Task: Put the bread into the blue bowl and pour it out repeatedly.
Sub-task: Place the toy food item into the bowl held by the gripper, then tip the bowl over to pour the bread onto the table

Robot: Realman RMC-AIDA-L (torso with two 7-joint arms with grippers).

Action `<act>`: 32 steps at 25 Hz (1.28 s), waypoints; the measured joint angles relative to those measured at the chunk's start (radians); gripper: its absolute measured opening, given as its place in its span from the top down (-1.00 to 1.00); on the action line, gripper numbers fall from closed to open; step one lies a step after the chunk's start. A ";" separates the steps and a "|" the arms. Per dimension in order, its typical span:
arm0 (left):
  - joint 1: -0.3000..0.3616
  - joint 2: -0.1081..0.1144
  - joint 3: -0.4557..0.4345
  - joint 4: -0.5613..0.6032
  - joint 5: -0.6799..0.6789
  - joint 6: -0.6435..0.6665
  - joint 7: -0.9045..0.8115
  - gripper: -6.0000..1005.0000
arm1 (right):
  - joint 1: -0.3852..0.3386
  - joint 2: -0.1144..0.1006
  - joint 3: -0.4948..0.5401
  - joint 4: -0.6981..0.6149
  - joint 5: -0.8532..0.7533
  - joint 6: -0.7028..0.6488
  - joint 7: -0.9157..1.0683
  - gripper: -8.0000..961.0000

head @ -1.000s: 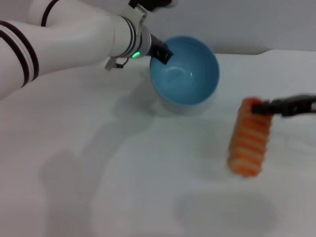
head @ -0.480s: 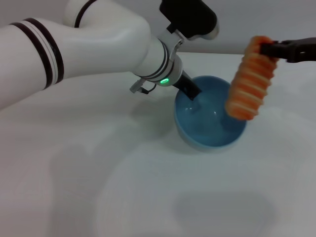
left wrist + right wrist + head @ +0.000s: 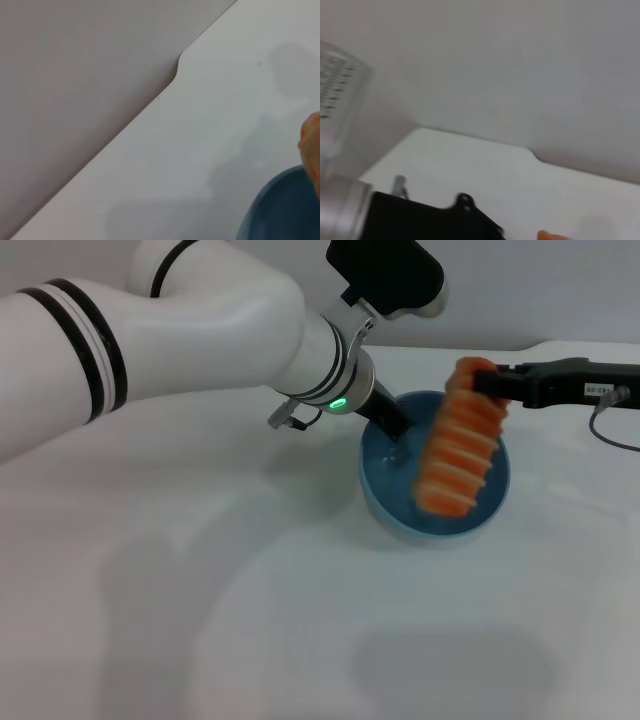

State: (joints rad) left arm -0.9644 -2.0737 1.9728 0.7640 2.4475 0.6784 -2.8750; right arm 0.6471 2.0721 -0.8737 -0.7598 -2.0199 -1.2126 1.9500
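Black fingers of the right gripper (image 3: 487,383) are closed on the upper end of the bread (image 3: 458,452), which hangs tilted from them with its orange-red, cream-striped face toward the head camera. The loaf's lower end dips inside the blue bowl (image 3: 490,512), over the half of it nearer the right arm; whether it touches the bowl's floor cannot be told. The right arm reaches in level from the right edge of the head view, a thin cable looping off it.

The left gripper (image 3: 393,427) is clamped on the bowl's rim on the far left side, one dark finger reaching down inside the bowl. The bowl stands upright on the white table (image 3: 250,620). A green light glows on the left wrist. In the left wrist view, only an edge of the bowl (image 3: 280,210) and a sliver of bread (image 3: 312,145) show.
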 joint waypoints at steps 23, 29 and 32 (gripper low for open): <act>0.037 0.004 -0.003 -0.025 -0.002 -0.125 0.005 0.99 | -0.232 0.000 0.020 0.133 0.655 0.288 -0.813 -0.07; 0.020 0.008 -0.002 -0.037 0.007 -0.237 0.054 0.99 | -0.301 -0.001 0.056 0.340 1.047 0.279 -1.159 -0.06; -0.014 0.008 -0.009 -0.042 0.009 -0.272 0.100 0.99 | -0.316 -0.001 0.085 0.408 1.112 0.280 -1.234 -0.06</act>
State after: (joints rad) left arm -0.9783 -2.0653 1.9641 0.7218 2.4568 0.4067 -2.7745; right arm 0.3308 2.0709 -0.7885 -0.3521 -0.9081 -0.9325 0.7161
